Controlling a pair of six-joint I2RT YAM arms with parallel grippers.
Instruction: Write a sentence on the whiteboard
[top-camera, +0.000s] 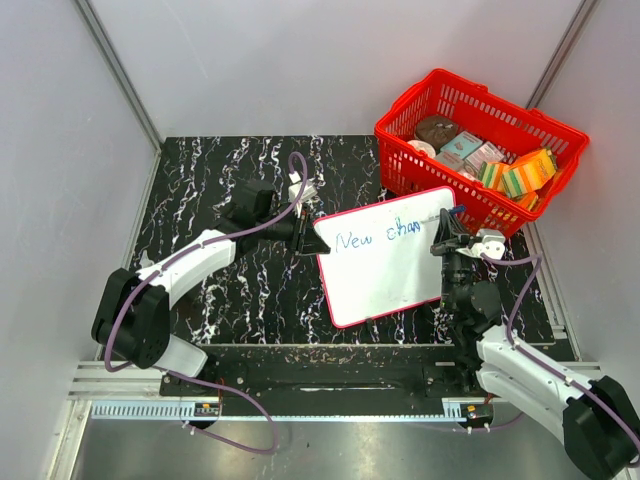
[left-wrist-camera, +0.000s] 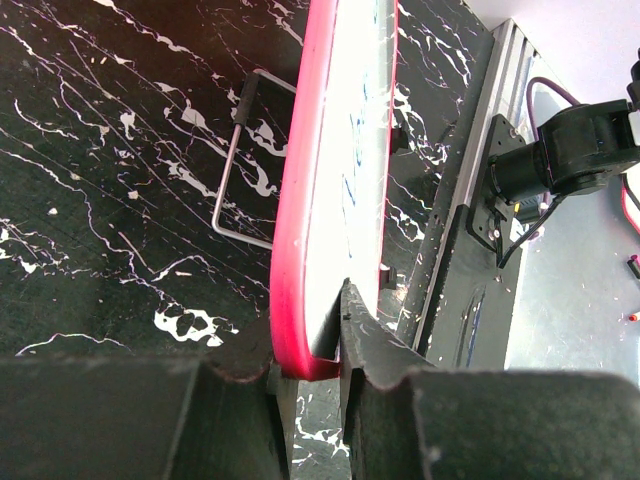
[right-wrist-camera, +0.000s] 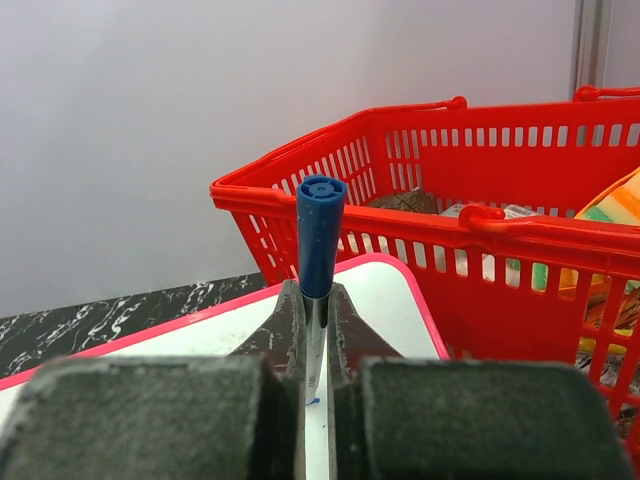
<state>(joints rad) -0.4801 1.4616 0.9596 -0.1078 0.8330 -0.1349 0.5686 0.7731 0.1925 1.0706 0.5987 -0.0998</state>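
Whiteboard (top-camera: 385, 255): we count one.
Words of the sentence (top-camera: 375, 235): we read two, "New" and "chan".
Marker (right-wrist-camera: 320, 235): one, blue, at the whiteboard's right edge.
Basket (top-camera: 415, 172): one, red, beyond the whiteboard's far right corner.
Packages (top-camera: 500, 170): several in the basket; we cannot count them exactly.
Arms: two, left arm (top-camera: 190, 260) and right arm (top-camera: 520, 365), flanking the whiteboard.
Grippers: two, left gripper (left-wrist-camera: 305, 350) and right gripper (right-wrist-camera: 314, 320).
Wire stand (left-wrist-camera: 235, 170): one, behind the whiteboard.

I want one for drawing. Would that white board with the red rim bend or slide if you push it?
Probably stiff: the flat white whiteboard with the thin red rim looks straight though the left gripper clamps only one edge. Likely light, being thin. It might slide on the black marbled table.
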